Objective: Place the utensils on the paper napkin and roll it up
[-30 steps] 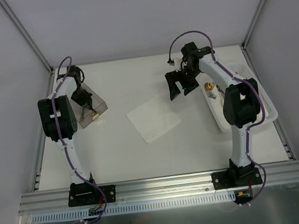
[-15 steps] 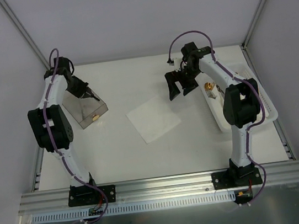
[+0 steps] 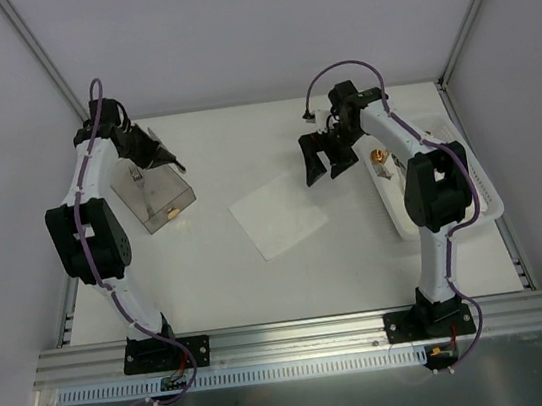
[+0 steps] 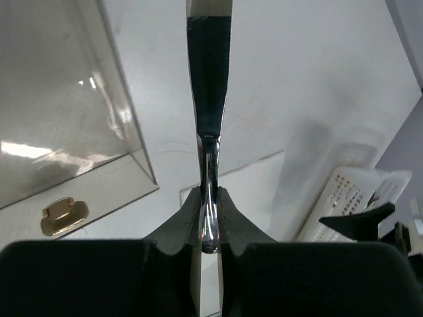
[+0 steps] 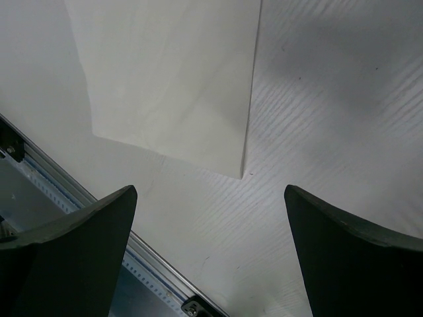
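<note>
My left gripper (image 3: 162, 158) is shut on the handle end of a slim silver metal utensil (image 4: 209, 79), which runs straight out from between the fingers (image 4: 188, 211). It hangs in the air over the back edge of the clear plastic box (image 3: 154, 194). In the top view a small fork-like shape (image 3: 136, 172) shows beside this gripper. The white paper napkin (image 3: 278, 214) lies flat mid-table, empty; it also shows in the left wrist view (image 4: 251, 191) and the right wrist view (image 5: 172, 72). My right gripper (image 3: 326, 163) is open and empty, above the table just right of the napkin's far corner (image 5: 208, 189).
The clear box (image 4: 59, 99) stands at the left with a small gold item (image 3: 170, 213) at its near end. A white plastic tray (image 3: 471, 185) lies at the right edge, with another gold item (image 3: 379, 157) near it. Aluminium rails run along the near edge.
My left arm has risen out of the clear box and swung back, carrying the utensil. My right gripper has hardly moved.
</note>
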`<state>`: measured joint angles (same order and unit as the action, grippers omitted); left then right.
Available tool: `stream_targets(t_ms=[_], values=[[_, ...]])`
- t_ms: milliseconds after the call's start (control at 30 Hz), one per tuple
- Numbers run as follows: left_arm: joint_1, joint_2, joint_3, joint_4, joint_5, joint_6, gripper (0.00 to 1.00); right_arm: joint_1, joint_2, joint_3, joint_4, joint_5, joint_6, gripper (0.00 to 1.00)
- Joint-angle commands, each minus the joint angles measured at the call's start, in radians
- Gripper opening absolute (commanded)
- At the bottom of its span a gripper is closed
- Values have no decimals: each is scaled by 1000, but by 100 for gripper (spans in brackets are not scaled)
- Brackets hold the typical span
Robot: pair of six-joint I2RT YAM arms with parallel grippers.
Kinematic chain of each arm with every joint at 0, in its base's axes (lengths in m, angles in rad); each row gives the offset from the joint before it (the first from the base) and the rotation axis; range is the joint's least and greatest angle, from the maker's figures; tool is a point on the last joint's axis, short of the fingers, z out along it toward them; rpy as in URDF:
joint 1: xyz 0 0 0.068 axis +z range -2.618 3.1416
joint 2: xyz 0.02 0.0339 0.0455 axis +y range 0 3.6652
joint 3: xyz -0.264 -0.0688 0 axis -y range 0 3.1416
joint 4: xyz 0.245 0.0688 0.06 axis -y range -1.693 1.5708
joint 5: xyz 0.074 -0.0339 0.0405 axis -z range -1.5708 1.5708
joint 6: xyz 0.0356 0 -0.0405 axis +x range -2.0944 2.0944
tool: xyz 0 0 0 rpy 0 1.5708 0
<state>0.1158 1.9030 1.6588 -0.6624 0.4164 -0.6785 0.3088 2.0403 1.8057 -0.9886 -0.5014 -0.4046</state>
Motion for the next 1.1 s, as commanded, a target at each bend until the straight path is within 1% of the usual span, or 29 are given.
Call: stream_targets(t_ms=[0, 33, 67, 133, 167, 233, 267, 300, 367, 400, 433, 467, 533, 667, 833, 1067], values=[[-79, -116, 76, 70, 91, 234, 0, -5, -32, -48, -15, -51, 29, 99], [-108, -123, 73, 69, 97, 262, 0, -4, -35, -57, -6, -54, 36, 99], [-110, -125, 68, 67, 113, 302, 0, -10, -37, -68, -1, -57, 41, 99], [-160, -128, 39, 63, 113, 329, 0, -20, -52, -89, 14, -63, 59, 99], [-204, -128, 30, 58, 104, 341, 0, -26, -57, -95, 19, -66, 62, 99], [-258, -124, 4, 50, 50, 381, 0, -48, -78, -108, 28, -62, 64, 99], [-324, -121, -1, 44, 24, 410, 0, -56, -84, -109, 28, -54, 62, 99], [-356, -114, -4, 40, -19, 425, 0, -74, -89, -109, 30, -52, 59, 99], [-424, -79, 9, 9, -68, 462, 0, -92, -104, -108, 28, -51, 56, 99], [-485, -62, 19, -9, -89, 502, 0, -102, -111, -108, 27, -51, 55, 99], [-511, -24, 44, -43, -118, 522, 0, -118, -118, -106, 27, -49, 52, 99], [-534, -9, 56, -58, -122, 574, 0, -123, -132, -105, 25, -45, 47, 99], [-594, 27, 70, -68, -146, 615, 0, -138, -150, -106, 24, -42, 41, 99], [-650, 100, 133, -117, -166, 643, 0, -146, -190, -114, 22, -14, 33, 99], [-700, 160, 131, -129, -214, 651, 0, -155, -223, -135, 21, -5, 35, 99], [-722, 194, 111, -128, -258, 556, 0, -162, -232, -147, 8, -6, 32, 99]])
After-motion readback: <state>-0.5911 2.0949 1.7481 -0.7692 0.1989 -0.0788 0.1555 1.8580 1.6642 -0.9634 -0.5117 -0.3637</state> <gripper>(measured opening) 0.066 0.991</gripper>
